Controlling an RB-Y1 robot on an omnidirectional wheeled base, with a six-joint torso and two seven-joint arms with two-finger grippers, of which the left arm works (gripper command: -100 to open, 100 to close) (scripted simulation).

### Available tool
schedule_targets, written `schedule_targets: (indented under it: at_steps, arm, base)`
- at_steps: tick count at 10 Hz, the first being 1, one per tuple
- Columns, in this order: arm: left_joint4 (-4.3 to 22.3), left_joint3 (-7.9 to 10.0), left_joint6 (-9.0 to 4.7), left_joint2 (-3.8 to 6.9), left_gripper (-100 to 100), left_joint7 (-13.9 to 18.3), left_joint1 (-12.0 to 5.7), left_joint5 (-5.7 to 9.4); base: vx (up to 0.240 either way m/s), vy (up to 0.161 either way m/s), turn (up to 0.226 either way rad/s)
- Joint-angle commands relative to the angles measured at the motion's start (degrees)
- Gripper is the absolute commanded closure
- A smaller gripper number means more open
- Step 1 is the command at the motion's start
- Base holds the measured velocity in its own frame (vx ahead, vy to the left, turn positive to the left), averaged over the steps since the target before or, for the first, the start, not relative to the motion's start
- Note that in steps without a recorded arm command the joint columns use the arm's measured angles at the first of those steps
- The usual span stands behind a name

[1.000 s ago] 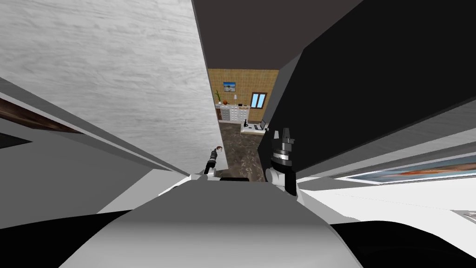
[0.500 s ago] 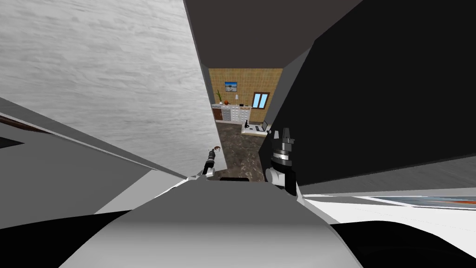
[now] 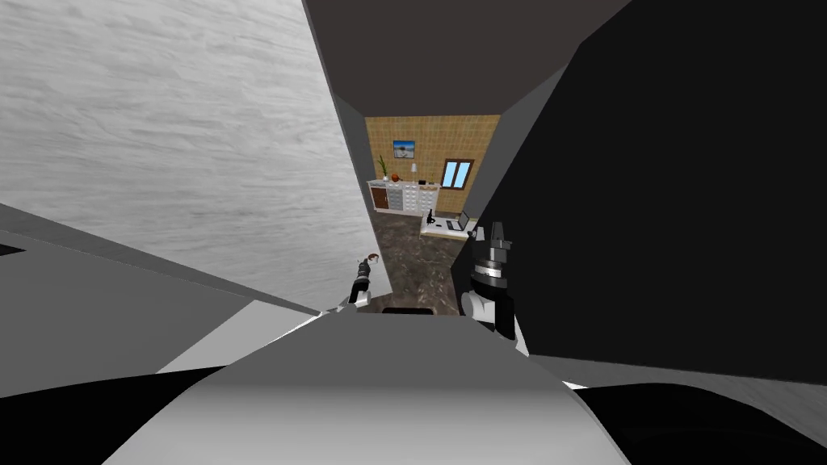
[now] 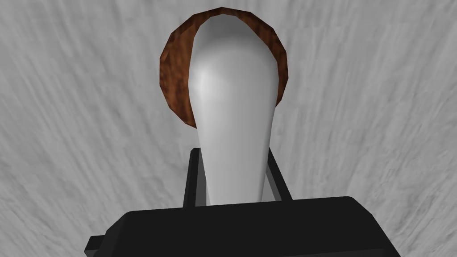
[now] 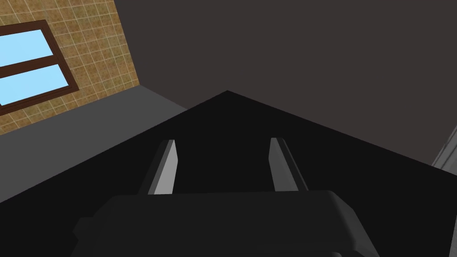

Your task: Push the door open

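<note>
Pale grey streaked door (image 3: 178, 145) spans left, swung ajar. Left gripper (image 3: 369, 262) clenched on light grey door handle (image 4: 232, 111), brown rosette (image 4: 172, 84) behind. Centre gap: tan tiled wall (image 3: 432, 137), dark floor (image 3: 416, 258). Right gripper (image 5: 223, 141) released, empty, before black area (image 3: 686, 202).

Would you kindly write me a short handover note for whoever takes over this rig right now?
Left gripper: shut on the light grey door handle, in front of its brown rosette.
Right gripper: open, empty, raised apart from the handle.
Door: grey-grained, partly open; a tan tiled wall shows past its edge.
Done: handle gripped, door ajar.
Left: push it wider.
</note>
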Motion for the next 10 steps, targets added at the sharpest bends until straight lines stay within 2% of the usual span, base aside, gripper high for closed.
schedule_targets:
  at_steps: [1, 2, 4, 8, 9, 10]
  arm:
    - [1.80, 0.43, -1.43, 0.43, 100, -0.04, -0.98, 0.22]
    - [1.85, 1.49, -1.45, 0.45, 100, -0.43, -0.90, 0.85]
    - [1.87, 1.73, -1.45, 0.45, 100, -0.52, -0.89, 0.99]
    - [1.95, 3.41, -1.48, 0.40, 100, -1.13, -0.77, 1.97]
    - [2.06, 3.24, -1.33, 0.45, 100, -1.04, -0.47, 1.87]
    - [1.17, 4.66, -1.29, 0.62, 100, -1.93, 0.16, 3.17]
  base:
    - [0.058, -0.009, -0.001]
    - [0.129, -0.021, 0.042]
    - [0.134, -0.066, 0.049]
    - [0.155, -0.049, 0.044]
    - [0.077, -0.025, 0.038]
    - [0.117, 0.009, -0.060]
